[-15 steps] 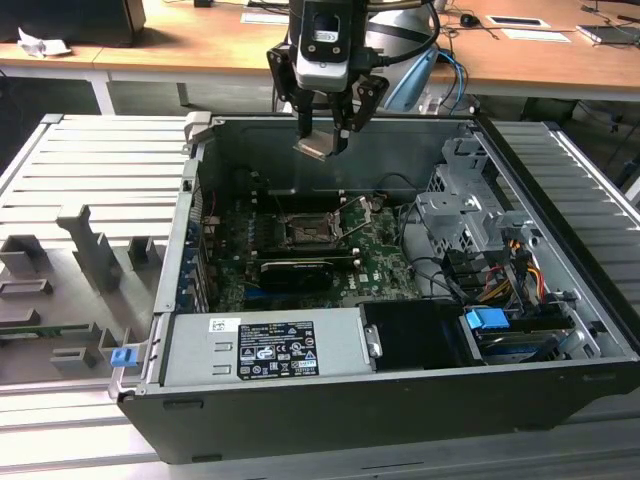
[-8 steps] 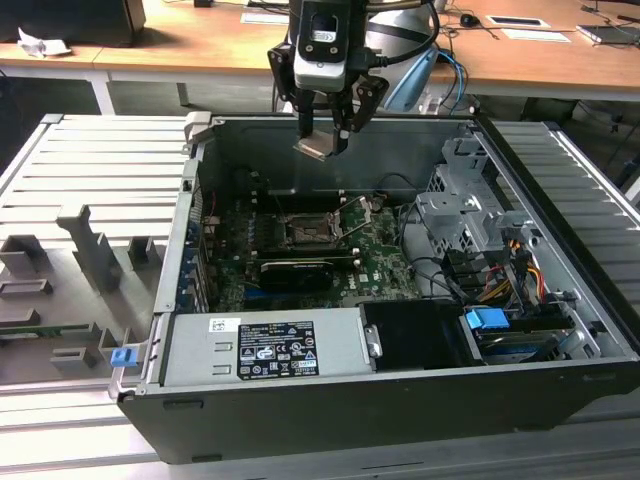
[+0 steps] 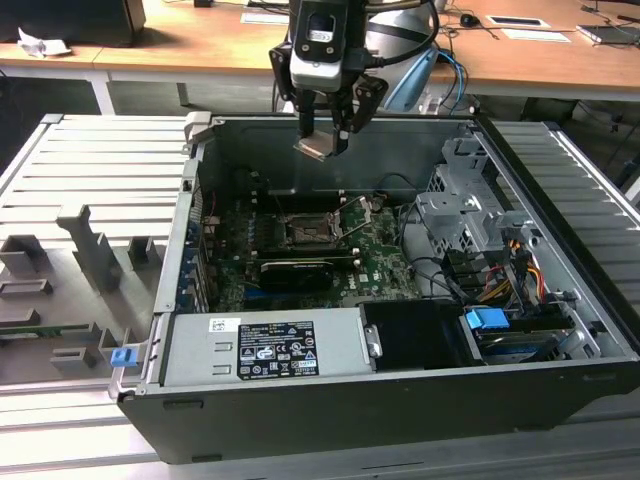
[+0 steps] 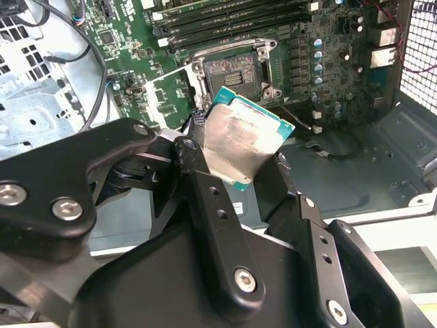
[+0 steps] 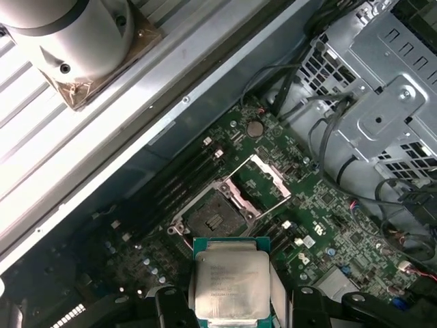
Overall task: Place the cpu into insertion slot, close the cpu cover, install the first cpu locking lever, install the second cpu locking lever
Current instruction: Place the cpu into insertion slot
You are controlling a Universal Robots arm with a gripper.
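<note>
Gripper (image 3: 323,143) is pinching the flat, silvery, square cpu (image 5: 232,283) between black jaws, hovering above the dark, metal-rimmed insertion slot (image 5: 210,217).

cpu (image 3: 315,147) in claw (image 3: 324,140) above open computer case (image 3: 400,420), insertion slot (image 3: 306,231) below on motherboard (image 3: 385,265), drive cage (image 3: 455,215) at exterior view's right
</note>
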